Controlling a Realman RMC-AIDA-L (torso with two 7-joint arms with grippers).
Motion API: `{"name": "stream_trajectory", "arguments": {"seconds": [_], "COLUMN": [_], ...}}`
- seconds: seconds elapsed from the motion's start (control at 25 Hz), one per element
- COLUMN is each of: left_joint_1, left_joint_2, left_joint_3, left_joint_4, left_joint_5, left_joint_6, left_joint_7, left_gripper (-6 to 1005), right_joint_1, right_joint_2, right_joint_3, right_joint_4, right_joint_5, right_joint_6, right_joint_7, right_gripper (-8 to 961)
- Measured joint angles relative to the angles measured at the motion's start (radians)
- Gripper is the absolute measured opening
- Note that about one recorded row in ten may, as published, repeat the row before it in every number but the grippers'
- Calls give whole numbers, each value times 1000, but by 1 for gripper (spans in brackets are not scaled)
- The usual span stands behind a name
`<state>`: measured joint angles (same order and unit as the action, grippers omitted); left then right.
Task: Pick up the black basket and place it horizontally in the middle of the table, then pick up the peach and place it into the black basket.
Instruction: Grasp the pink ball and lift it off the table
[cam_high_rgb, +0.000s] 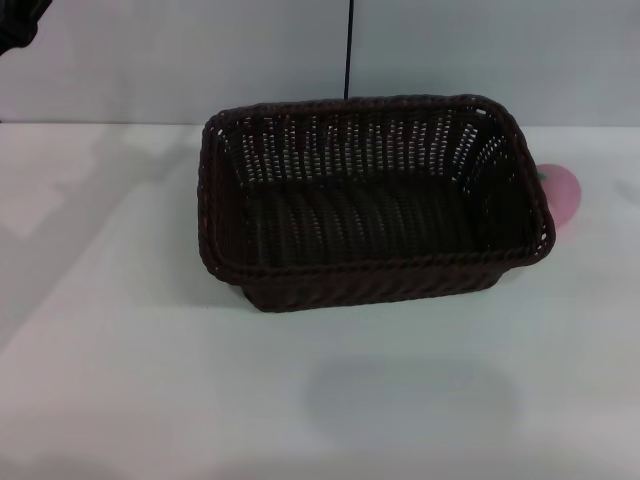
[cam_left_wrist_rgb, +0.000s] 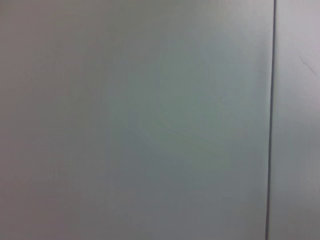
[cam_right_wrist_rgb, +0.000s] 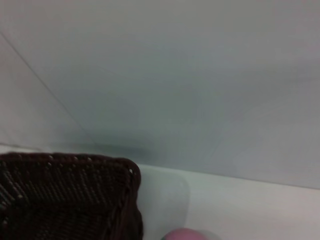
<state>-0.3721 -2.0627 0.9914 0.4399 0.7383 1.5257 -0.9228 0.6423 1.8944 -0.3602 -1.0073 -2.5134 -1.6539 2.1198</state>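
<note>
The black basket (cam_high_rgb: 370, 200) stands upright with its long side across the middle of the white table (cam_high_rgb: 120, 330), empty inside. The pink peach (cam_high_rgb: 560, 193) lies on the table just past the basket's right end, partly hidden by its rim. The right wrist view shows a corner of the basket (cam_right_wrist_rgb: 65, 195) and the top of the peach (cam_right_wrist_rgb: 184, 234). A dark piece of the left arm (cam_high_rgb: 22, 22) shows at the top left corner of the head view. Neither gripper is in view.
A pale wall (cam_high_rgb: 480, 50) rises behind the table, with a thin dark vertical line (cam_high_rgb: 349, 45) above the basket. The left wrist view shows only the wall (cam_left_wrist_rgb: 135, 120) and that line (cam_left_wrist_rgb: 271, 120).
</note>
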Motion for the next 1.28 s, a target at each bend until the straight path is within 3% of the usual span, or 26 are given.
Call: {"name": "stream_trajectory", "arguments": {"seconds": [0.08,0.12,0.4,0.6,0.84,1.28], "left_joint_1": [0,0,10,10,11,14], "left_joint_2": [1,1,0,0,0,1], "left_joint_3": [-1,-1,-2,-2,-2,-2], "left_joint_4": [-7,-8,-10,-25,-28,-35], "left_joint_5": [0,-1,-2,-2,-2,-2], "left_joint_6": [10,16,25,29,32,36], "left_joint_7": [0,0,1,1,1,1], "left_gripper": [851,851,851,851,850,850], "right_joint_1": [21,32,50,68,85,118], "right_joint_2": [-3,-2,15,24,50,66], "right_joint_3": [-53,-129,-278,-326,-378,-439], "right_joint_4": [31,54,85,122,148,241], "right_joint_5": [-21,-33,-40,-42,-46,-60], "right_joint_6": [46,94,161,188,234,350], "right_joint_7": [22,45,73,75,77,78], "right_gripper": [681,681,680,677,673,667]}}
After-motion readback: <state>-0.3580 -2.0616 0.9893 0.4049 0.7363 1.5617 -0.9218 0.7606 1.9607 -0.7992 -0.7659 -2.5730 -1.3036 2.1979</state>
